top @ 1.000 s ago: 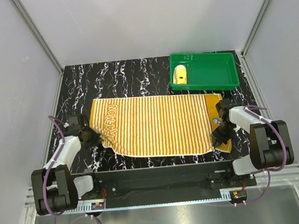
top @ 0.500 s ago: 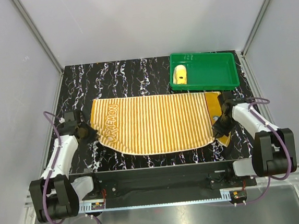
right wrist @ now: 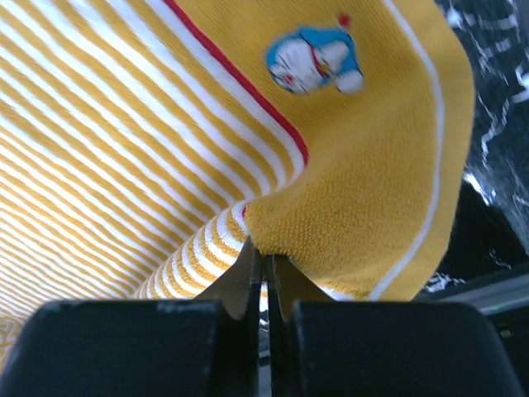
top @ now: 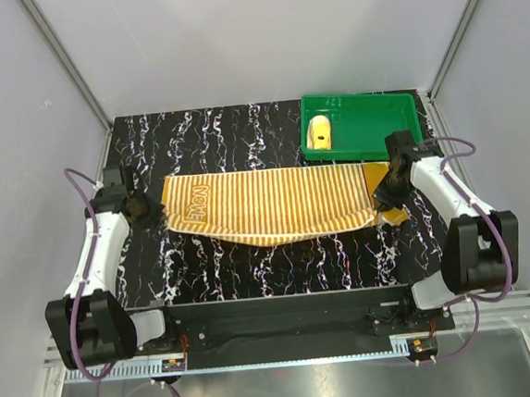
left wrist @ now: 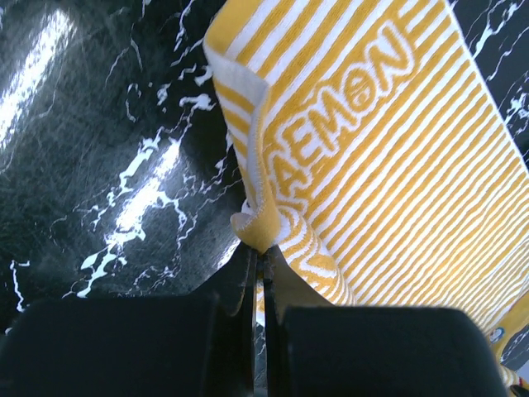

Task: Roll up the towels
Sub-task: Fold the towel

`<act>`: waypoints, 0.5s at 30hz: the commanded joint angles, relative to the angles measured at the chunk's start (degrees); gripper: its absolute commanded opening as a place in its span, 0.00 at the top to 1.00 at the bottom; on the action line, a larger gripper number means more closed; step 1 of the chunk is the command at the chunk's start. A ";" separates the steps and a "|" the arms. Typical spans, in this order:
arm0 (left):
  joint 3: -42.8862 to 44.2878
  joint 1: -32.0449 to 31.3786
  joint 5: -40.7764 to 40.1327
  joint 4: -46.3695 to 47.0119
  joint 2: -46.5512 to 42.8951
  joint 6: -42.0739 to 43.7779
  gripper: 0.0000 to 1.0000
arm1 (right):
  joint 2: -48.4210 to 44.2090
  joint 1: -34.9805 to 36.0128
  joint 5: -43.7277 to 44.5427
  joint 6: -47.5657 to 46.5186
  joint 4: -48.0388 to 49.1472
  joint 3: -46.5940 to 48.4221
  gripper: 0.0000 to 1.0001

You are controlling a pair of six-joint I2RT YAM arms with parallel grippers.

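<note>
two arms reach over a black marbled worktop (top: pixel 241 131), one at each end of the same cloth.

on the left, the left pincer (top: pixel 145 212) (left wrist: pixel 258 248) is clamped narrow on the striped towel (top: pixel 275 202) (left wrist: pixel 397 149) (right wrist: pixel 99 149). its wrist view shows the fingers pressed together with a fold of the towel's hemmed left corner caught between them and drawn up off the worktop. raised lettering (left wrist: pixel 347 107) (top: pixel 194 201) runs across the stripes just beyond that corner; the part that shows reads "aemon".

the striped towel spans the middle of the worktop as a long band between the two arms. its far edge lies flat, while its near edge sags in a shallow curve between the held corners.

on the right, the right pincer (top: pixel 386 202) (right wrist: pixel 264 256) is likewise closed tight on cloth, biting the towel where the stripes meet a plain yellow end band. a red line borders that band, and a small blue and white cartoon patch (right wrist: pixel 314 59) sits on it just above the grip.

farthest right and back, a green tray (top: pixel 380 128) stands at the worktop's far right corner, with the towel's far edge just beside its near wall. the yellow towel (top: pixel 319 136) lies in the tray's left end, too small to tell how it is folded.
</note>
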 commanded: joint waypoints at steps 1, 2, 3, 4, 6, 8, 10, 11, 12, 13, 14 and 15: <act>6.00 0.33 -1.66 0.40 3.62 -0.14 1.00 | 3.59 0.11 2.28 -2.14 1.35 6.89 0.98; 6.88 0.33 -1.66 0.74 5.54 -0.48 1.00 | 5.16 0.03 2.72 -2.23 1.79 7.77 0.99; 8.28 0.33 -1.66 1.01 6.52 -0.75 1.00 | 5.96 0.03 2.98 -2.31 1.97 8.65 0.98; 9.08 0.33 -1.57 1.10 7.66 -0.93 1.00 | 6.84 0.03 3.16 -2.66 2.23 10.49 0.99; 11.09 0.33 -1.83 1.10 10.65 -1.10 1.00 | 9.91 0.11 3.77 -2.84 2.15 12.78 0.99; 12.42 0.33 -2.19 1.45 13.37 -1.45 1.00 | 13.15 0.11 3.69 -3.11 2.15 15.77 0.99; 14.17 0.24 -2.28 1.54 15.22 -1.72 1.00 | 15.36 0.03 3.69 -3.19 2.15 18.67 1.00; 14.88 0.24 -2.19 1.54 16.97 -1.72 1.00 | 17.29 0.11 3.78 -3.28 1.88 19.64 1.00; 15.49 0.24 -2.19 1.54 17.86 -1.81 1.00 | 18.18 0.11 3.78 -3.37 2.06 20.95 1.00; 16.98 0.33 -2.36 1.28 18.74 -1.81 1.00 | 19.05 0.11 3.69 -3.72 2.32 21.49 1.00; 17.69 0.24 -2.63 1.01 20.14 -1.81 1.00 | 20.72 0.11 3.95 -3.90 2.32 22.19 1.00; 18.57 0.24 -3.24 0.92 20.85 -1.81 1.00 | 21.52 0.11 4.04 -4.42 2.32 23.59 1.00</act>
